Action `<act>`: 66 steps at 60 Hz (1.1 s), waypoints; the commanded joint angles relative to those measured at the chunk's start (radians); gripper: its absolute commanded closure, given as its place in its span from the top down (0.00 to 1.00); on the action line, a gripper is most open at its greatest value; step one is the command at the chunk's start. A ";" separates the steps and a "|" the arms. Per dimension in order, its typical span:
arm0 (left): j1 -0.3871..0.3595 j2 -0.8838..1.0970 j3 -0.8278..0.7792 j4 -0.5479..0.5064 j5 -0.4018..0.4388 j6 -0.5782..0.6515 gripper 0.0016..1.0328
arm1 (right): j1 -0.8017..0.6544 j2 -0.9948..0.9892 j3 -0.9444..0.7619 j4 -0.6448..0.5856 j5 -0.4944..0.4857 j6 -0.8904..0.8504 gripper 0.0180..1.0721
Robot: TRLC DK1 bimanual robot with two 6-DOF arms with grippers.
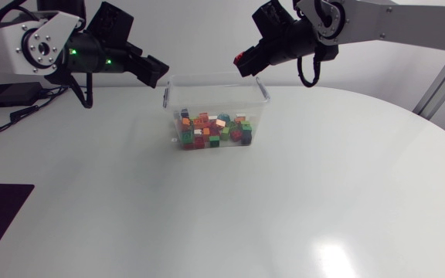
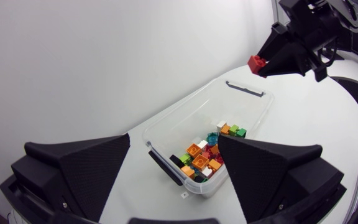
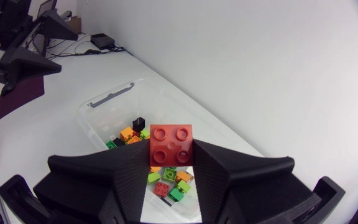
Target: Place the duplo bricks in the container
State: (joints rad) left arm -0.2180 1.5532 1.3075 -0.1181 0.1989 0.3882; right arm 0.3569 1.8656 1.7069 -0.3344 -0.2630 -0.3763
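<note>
Brick [image 3: 171,145] in right tool [image 3: 171,154] near container [image 3: 110,98]

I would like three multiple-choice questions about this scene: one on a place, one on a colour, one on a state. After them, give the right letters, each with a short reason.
1. Where, relative to the clear container, is the heap of small bricks?
A. in front of it
B. inside it
C. behind it

2. Which colour is the brick in the right hand?
A. blue
B. white
C. red

3. How is the left hand?
A. open and empty
B. shut on a brick
C. shut on the container's rim

Answers:
1 B: the heap sits within the container's walls.
2 C: the right wrist view shows it red, clamped between both fingers.
3 A: the left wrist view shows its fingers wide apart, gripping nothing.
</note>
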 commanded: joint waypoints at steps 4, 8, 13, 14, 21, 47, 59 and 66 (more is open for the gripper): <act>0.008 -0.094 -0.065 0.028 -0.023 -0.009 0.95 | -0.003 0.073 0.054 0.037 -0.005 0.030 0.35; 0.008 -0.119 -0.088 0.032 -0.038 -0.009 0.95 | -0.001 0.102 0.068 0.048 -0.005 0.031 0.35; 0.008 -0.148 -0.126 0.044 -0.052 -0.009 0.95 | 0.008 0.135 0.069 0.084 -0.001 0.030 0.35; 0.008 -0.154 -0.136 0.046 -0.053 -0.008 0.95 | 0.011 0.142 0.071 0.092 0.002 0.030 0.35; 0.011 -0.188 -0.180 0.052 -0.056 0.009 0.95 | 0.037 0.196 0.097 0.118 0.015 0.027 0.35; 0.085 -0.458 -0.427 0.164 -0.059 0.035 0.95 | 0.093 0.195 0.089 0.202 0.165 0.001 0.96; 0.118 -0.578 -0.525 0.201 -0.062 0.034 0.95 | 0.057 0.030 -0.053 0.242 0.220 -0.010 0.96; 0.137 -0.636 -0.588 0.238 -0.064 0.032 0.95 | 0.034 -0.080 -0.158 0.273 0.258 -0.007 0.96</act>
State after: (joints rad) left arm -0.1001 0.9588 0.7731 0.0910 0.1440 0.4156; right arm 0.4076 1.8740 1.6226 -0.0879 -0.0250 -0.3702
